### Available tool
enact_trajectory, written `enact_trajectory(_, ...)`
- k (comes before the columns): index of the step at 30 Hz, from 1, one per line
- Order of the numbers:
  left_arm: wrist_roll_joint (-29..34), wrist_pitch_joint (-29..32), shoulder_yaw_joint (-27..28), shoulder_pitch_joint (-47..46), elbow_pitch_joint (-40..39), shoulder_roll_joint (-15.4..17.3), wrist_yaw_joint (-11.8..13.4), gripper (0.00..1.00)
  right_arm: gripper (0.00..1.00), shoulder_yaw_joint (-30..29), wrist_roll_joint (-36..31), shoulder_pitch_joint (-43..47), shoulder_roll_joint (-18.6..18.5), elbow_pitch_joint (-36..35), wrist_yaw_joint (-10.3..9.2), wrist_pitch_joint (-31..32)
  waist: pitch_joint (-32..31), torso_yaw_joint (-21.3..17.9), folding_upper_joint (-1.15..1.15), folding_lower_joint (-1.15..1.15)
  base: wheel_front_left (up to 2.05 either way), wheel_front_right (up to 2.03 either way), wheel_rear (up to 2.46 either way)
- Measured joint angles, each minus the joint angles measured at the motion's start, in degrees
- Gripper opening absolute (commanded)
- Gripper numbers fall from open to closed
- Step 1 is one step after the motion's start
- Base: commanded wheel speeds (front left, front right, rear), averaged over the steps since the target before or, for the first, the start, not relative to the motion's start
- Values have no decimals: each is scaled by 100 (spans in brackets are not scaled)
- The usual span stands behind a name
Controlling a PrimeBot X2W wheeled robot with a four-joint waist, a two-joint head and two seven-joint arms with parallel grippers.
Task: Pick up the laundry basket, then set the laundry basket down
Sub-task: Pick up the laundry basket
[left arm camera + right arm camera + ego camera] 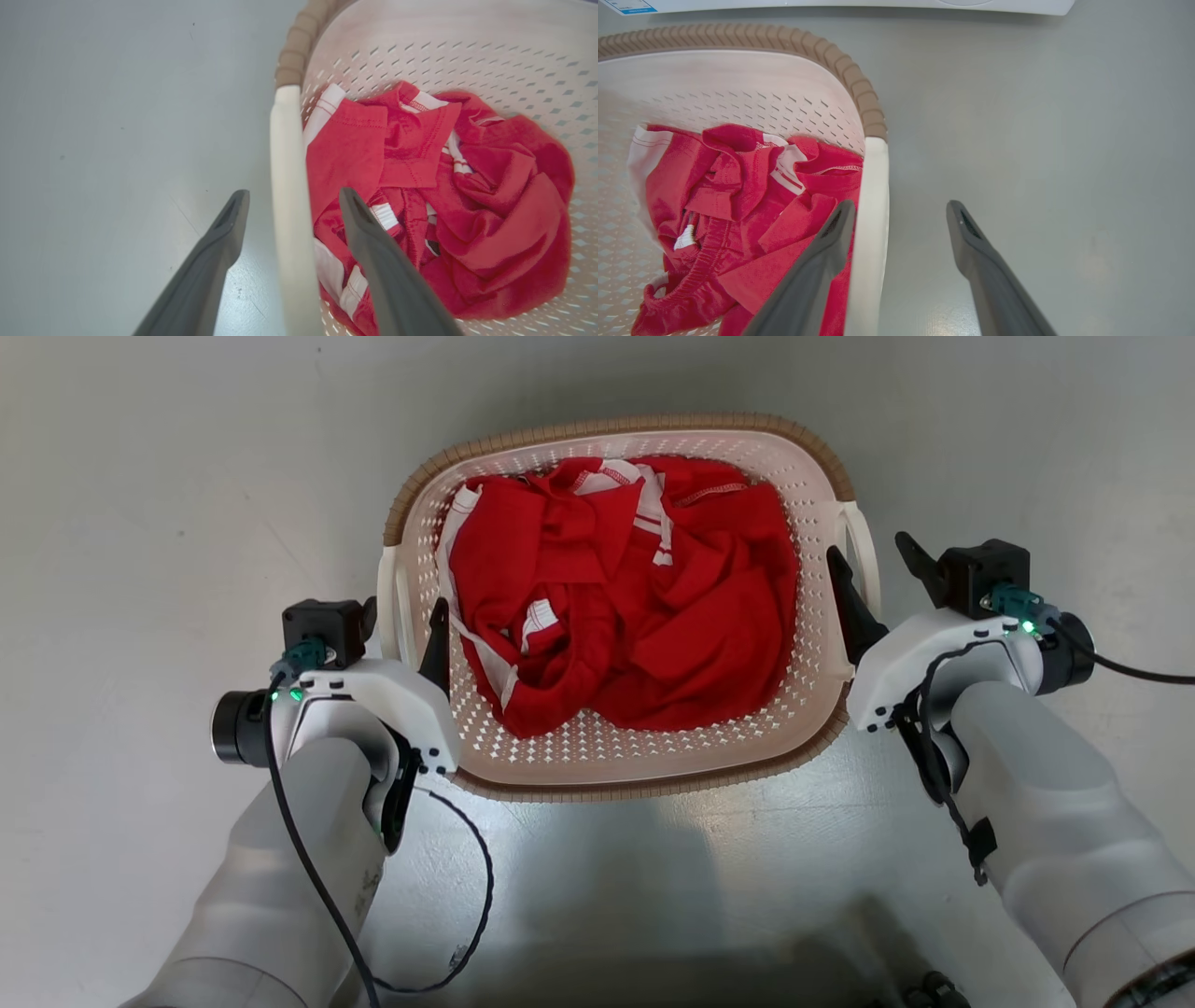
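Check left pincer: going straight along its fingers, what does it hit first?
The left pincer is open astride the white loop handle of the laundry basket. Straight on, its inner finger probably meets the red garment first, the outer one the floor; depth unclear.

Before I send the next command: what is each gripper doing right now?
Left gripper: open, fingers straddling a white loop handle of the laundry basket, not clamped.
Right gripper: open, fingers straddling the opposite white handle, not clamped.

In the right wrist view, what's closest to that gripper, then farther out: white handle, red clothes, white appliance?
1. White handle, between the right gripper's fingers.
2. Red clothes, in the laundry basket, left.
3. White appliance, along the top edge.
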Motion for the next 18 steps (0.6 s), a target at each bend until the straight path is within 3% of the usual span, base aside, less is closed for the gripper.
enact_trajectory(18, -883, 49, -998, -389, 140, 0, 457, 100, 100, 715, 735, -354, 21, 324, 0, 64, 274, 58, 0, 0, 0, 0, 0)
